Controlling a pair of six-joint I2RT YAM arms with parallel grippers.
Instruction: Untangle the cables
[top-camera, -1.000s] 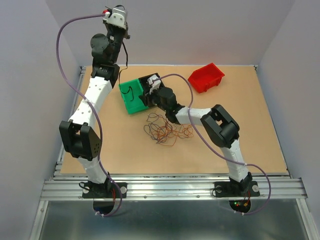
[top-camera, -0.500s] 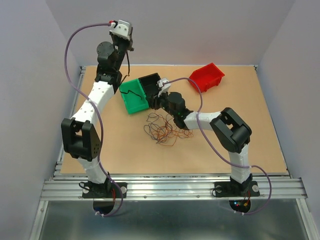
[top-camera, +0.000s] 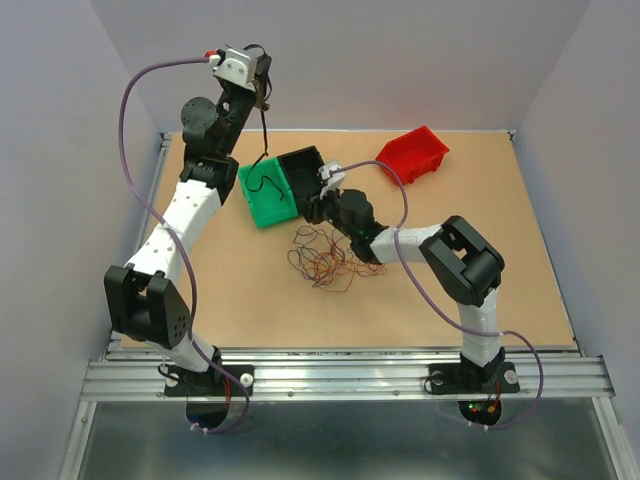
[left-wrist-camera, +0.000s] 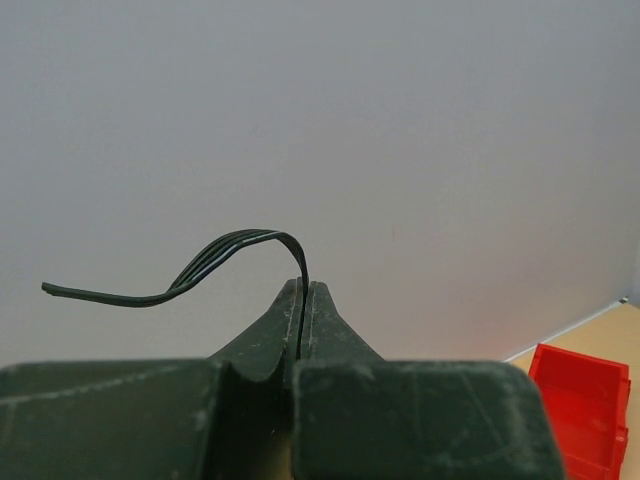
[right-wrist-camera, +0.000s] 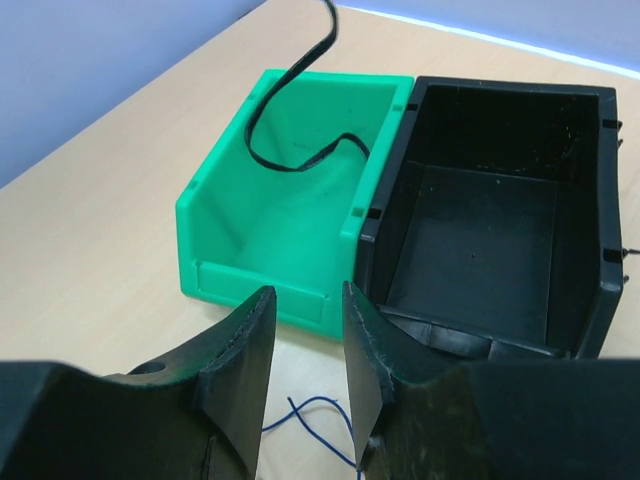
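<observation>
Black cable (left-wrist-camera: 235, 243) is being pinched high by left gripper (left-wrist-camera: 302, 292), tail hanging into green bin (right-wrist-camera: 290, 235). Right gripper (right-wrist-camera: 302, 330) is being held ajar, empty. Tangle (top-camera: 330, 258) on table (top-camera: 504, 233) judged light, limp, snag-prone; free ends favoured for grasping.

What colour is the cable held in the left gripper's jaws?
Black; the cable shows best in the left wrist view.
</observation>
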